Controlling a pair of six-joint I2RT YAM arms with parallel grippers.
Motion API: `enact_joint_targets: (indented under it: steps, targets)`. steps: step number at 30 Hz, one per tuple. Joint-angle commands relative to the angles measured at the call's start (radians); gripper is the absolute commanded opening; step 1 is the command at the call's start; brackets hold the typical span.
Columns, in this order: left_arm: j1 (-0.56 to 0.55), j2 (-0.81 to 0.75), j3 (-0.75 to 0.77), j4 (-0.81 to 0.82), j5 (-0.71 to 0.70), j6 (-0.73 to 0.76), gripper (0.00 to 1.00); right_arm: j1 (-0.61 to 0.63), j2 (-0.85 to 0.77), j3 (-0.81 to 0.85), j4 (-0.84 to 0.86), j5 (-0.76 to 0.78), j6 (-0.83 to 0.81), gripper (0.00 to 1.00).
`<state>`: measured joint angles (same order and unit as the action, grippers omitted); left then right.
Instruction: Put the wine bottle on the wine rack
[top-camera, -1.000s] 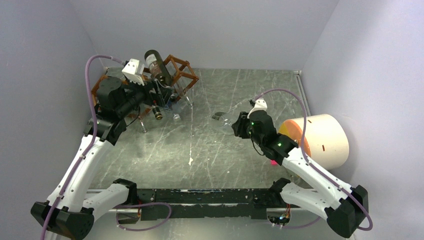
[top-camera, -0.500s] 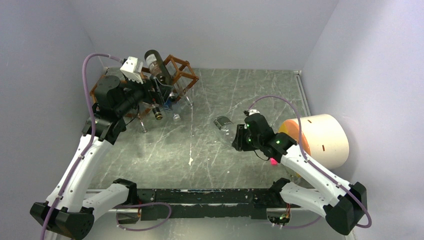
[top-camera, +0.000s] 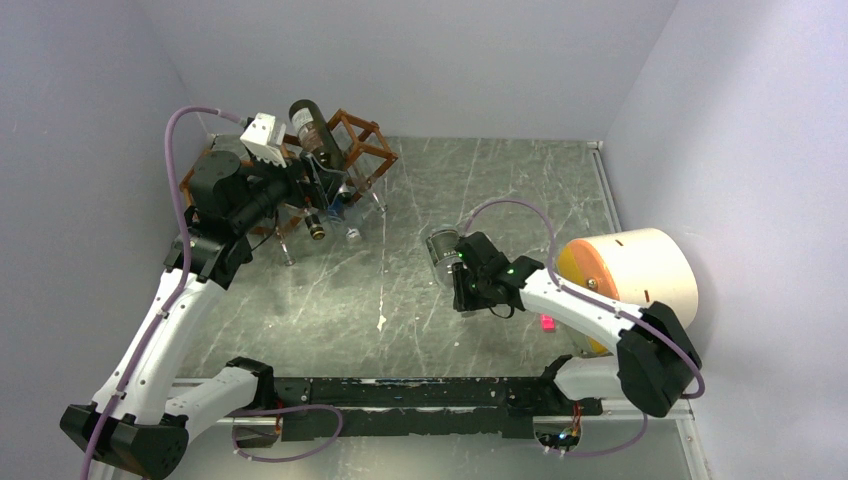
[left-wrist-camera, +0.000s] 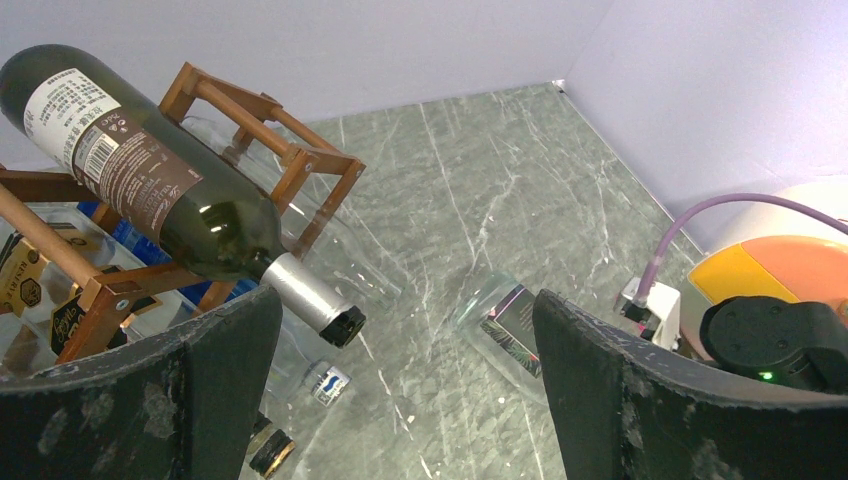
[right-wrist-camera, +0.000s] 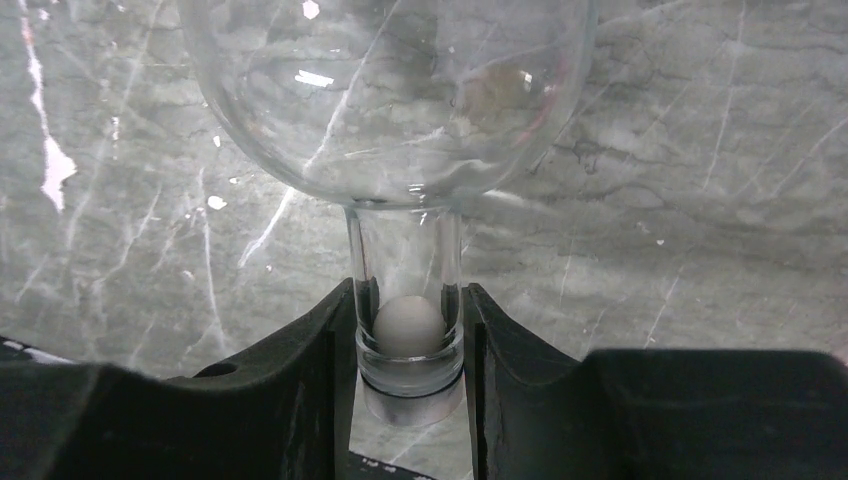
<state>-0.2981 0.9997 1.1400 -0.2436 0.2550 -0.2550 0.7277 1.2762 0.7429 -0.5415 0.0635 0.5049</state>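
Note:
The wine bottle (top-camera: 440, 248) is clear glass with a dark patterned label. My right gripper (top-camera: 463, 275) is shut on its neck near the table's middle. In the right wrist view the fingers (right-wrist-camera: 335, 340) clamp the neck (right-wrist-camera: 405, 270) just above the cap, and the round body (right-wrist-camera: 385, 90) points away. The bottle also shows in the left wrist view (left-wrist-camera: 505, 320). The reddish-brown wine rack (top-camera: 360, 145) stands at the far left and carries a dark green bottle (top-camera: 312, 130). My left gripper (top-camera: 322, 188) is open and empty beside the rack (left-wrist-camera: 300, 160).
Several other bottles lie under the rack, their caps (left-wrist-camera: 325, 383) poking out toward the table's middle. A white cylinder with an orange face (top-camera: 640, 275) lies at the right wall. A small pink object (top-camera: 547, 323) sits near it. Walls close in on the left, back and right.
My right arm has moved nearer with the clear bottle, and the bottle's base has turned toward the far left. The left arm has barely moved.

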Motion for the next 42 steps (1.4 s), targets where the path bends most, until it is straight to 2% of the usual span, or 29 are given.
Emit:
enact_joint_targets:
  steps: [1,6,11,20,38,42]
  targets:
    - [0.005,-0.013,-0.007,0.011,-0.014,0.000,0.99,0.024,0.048,0.000,0.082,0.075,-0.015,0.00]
    - [0.005,-0.017,-0.015,0.017,-0.020,0.005,0.99,0.038,0.096,0.009,0.102,0.105,-0.022,0.01]
    - [0.005,-0.015,-0.017,0.018,-0.026,0.011,0.99,0.040,0.124,0.022,0.108,0.115,-0.020,0.23]
    - [0.005,-0.026,-0.029,0.032,-0.043,0.010,0.99,0.039,0.178,0.054,0.116,0.131,-0.029,0.47]
    - [0.005,-0.035,-0.036,0.020,-0.058,0.019,0.99,0.040,0.296,0.074,0.229,0.185,-0.028,0.47]
    - [0.005,-0.037,-0.037,0.022,-0.054,0.017,0.99,0.040,0.295,0.061,0.243,0.216,-0.024,0.43]
